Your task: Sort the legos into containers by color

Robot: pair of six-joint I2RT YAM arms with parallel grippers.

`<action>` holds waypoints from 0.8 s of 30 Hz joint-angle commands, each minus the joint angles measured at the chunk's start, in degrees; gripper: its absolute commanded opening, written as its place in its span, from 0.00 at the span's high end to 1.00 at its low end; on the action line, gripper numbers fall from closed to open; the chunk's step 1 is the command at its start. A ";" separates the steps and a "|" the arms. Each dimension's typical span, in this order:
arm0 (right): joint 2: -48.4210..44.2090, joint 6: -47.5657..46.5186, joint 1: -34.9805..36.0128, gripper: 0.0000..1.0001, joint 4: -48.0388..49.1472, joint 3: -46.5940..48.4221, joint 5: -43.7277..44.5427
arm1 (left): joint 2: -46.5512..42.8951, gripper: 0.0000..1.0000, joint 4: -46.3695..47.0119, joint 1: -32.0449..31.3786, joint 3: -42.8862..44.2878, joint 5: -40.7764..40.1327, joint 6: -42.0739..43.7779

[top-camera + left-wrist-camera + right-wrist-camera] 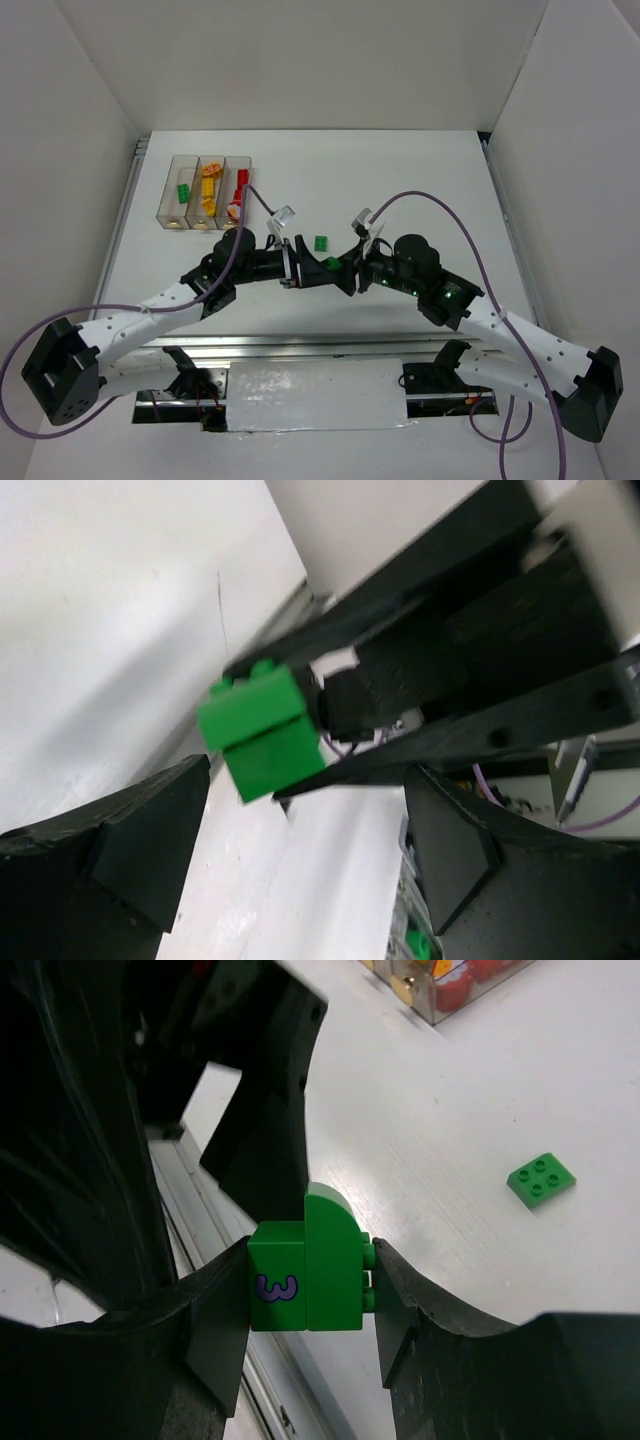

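Note:
My right gripper (310, 1290) is shut on a green lego (305, 1275), a stacked pair with a purple mark, and holds it above the table at mid-front (331, 265). My left gripper (300, 860) is open and empty. It faces the right one, with the held green lego (260, 730) just beyond its fingertips. A flat green lego (320, 242) lies on the table behind the grippers and also shows in the right wrist view (541, 1179). The three joined clear containers (208, 190) stand at the back left. They hold a green lego (183, 190), yellow legos (207, 185) and red legos (240, 182).
White walls enclose the table (420, 180) on three sides. A metal rail (300, 345) runs along the near edge by the arm bases. Purple cables (440, 200) arc over both arms.

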 commanded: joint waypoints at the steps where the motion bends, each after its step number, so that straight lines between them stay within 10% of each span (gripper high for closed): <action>1: -2.36 -1.37 1.47 1.00 1.73 -2.24 -2.91 | -4.51 0.08 0.02 0.14 3.83 -6.55 1.32; 24: -3.51 -2.34 4.37 1.00 6.30 -0.75 0.86 | -4.53 0.15 1.06 -0.74 2.16 -8.59 -2.81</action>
